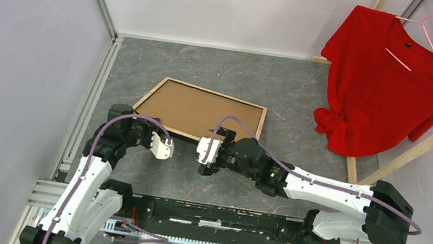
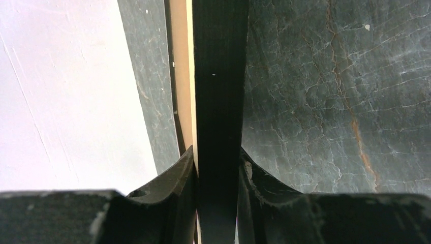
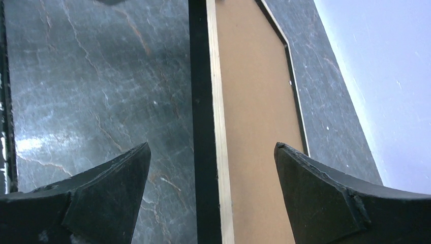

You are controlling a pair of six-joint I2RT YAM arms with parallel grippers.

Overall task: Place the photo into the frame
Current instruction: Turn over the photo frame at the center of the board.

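Left wrist view, nearest first: caught the left gripper (image 2: 216,157) pinched on the near long rail of the frame (image 2: 218,91), dark pads flat against both sides of the matte black strip, a sliver of pale wood just beside. Saw, through the right wrist camera, the right gripper (image 3: 212,147) spread wide, straddling the same rail without touching, holding nothing.

Placed the frame just ahead of both grippers, back up on the grey veined table (image 1: 307,103), long axis running left to right and skewed, left end farther away. Judged both arms about equally near: left on the rail's left part, right close by toward the middle. Judged the coming move to hinge on that rail between the open right jaws, square across the fingers' line.

Noted thin straight rails, black outside and raw light wood inside, around a plain brown backing board (image 1: 199,110), matte and flat. Found no photo in any view; could not tell whether hidden beneath the board or elsewhere.

Farthest off, at the right, spotted a soft red shirt (image 1: 387,89) on a pink hanger (image 1: 414,41), draped against a bare wooden rack (image 1: 419,136).
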